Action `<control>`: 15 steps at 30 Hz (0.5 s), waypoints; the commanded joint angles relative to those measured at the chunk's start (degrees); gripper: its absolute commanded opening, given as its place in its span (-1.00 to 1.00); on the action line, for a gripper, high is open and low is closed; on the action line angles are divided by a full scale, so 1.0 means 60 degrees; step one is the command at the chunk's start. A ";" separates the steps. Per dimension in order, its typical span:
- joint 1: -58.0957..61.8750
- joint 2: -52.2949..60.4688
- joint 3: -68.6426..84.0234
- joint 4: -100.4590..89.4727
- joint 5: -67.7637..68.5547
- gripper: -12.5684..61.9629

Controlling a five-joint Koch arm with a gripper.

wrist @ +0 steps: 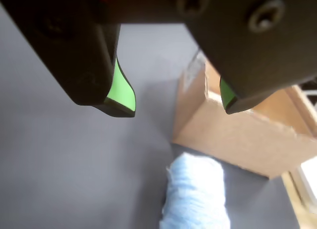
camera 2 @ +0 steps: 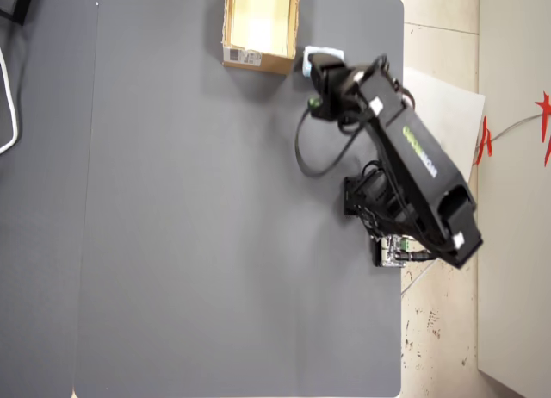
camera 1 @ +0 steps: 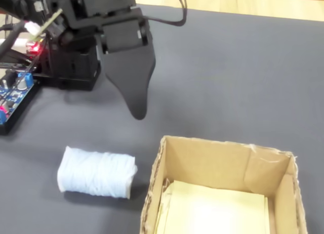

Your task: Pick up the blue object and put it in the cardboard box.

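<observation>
- Two jaws of your gripper (wrist: 178, 110) stand spread, holding nothing.
- Blue object (camera 1: 96, 172) lies on the mat, just beside the box (camera 1: 223, 158), untouched.
- It sits below and ahead of the gripper in the wrist view; its long axis points toward the box.

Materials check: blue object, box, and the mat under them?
Blue object: looks like a soft wound textile or yarn, matte and fuzzy, with visible strand lines. Cardboard box: tan cardboard, matte, raw torn-looking edges, paler paper-like inside. Mat: dark grey, smooth, matte; could be rubber or vinyl, hard to tell.
</observation>
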 commanded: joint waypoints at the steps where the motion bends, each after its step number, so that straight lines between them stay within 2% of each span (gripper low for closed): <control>1: 0.0190 -0.0190 -0.0806 0.0044 0.0015 0.22; 15: 0.1597 -0.2051 -0.1479 -0.0073 0.0029 0.22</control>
